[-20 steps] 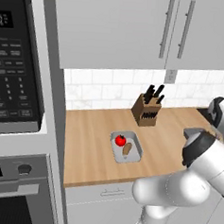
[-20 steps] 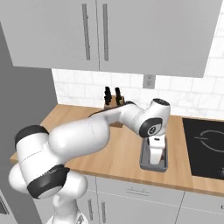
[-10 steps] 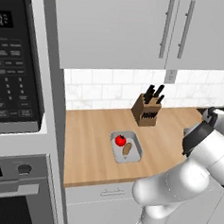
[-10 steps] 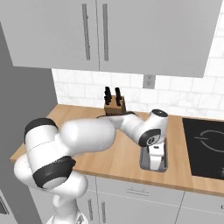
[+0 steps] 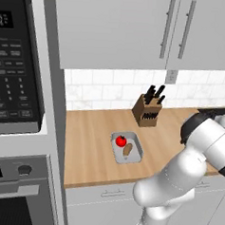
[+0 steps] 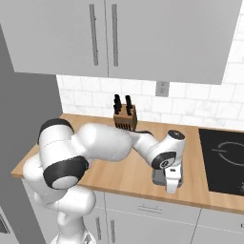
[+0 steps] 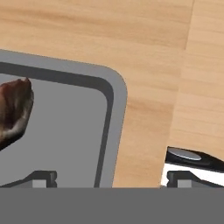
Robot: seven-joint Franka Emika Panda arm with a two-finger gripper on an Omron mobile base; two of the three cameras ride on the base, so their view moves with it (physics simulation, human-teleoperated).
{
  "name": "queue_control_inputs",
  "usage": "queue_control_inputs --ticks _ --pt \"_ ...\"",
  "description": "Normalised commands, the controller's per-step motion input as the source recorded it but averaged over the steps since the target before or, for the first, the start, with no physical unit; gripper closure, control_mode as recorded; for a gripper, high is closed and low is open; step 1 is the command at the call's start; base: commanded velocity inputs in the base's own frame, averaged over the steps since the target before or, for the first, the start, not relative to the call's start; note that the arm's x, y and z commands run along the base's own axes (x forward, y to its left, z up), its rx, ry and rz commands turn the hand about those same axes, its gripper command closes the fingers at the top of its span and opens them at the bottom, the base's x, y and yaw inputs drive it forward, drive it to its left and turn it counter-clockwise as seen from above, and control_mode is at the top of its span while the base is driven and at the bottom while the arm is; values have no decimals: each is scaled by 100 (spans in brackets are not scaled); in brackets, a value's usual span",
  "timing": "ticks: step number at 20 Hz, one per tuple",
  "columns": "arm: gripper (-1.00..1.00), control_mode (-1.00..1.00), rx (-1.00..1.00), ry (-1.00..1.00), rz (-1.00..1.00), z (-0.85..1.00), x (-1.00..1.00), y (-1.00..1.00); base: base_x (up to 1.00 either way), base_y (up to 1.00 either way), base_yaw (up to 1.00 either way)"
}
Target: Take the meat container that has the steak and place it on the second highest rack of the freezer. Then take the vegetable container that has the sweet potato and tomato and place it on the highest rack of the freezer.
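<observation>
Brown steak (image 7: 13,109) left of open claw (image 7: 109,177).

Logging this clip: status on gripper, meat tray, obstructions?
Gripper open, low over meat container, fingertips straddling its rim. Steak inside, not gripped. Vegetable container waits on counter. Nothing blocking.

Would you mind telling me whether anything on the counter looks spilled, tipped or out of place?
Nothing stands out. The tomato and sweet potato lie inside their tray, the knife block stands upright, and the steak sits in its own tray.

Matt grey meat container (image 7: 114,94) on smooth wooden counter (image 7: 144,39); steak (image 7: 13,109) rough, mottled.
</observation>
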Motion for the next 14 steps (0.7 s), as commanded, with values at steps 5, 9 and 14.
queue_control_inputs --ticks 5,9,14 --pt "-100 -100 0 0 0 -23 9 -14 0 0 0" --pt "-100 -100 0 0 0 -6 10 -9 0 0 0" --pt "-100 -100 0 0 0 -5 8 -2 0 0 0"
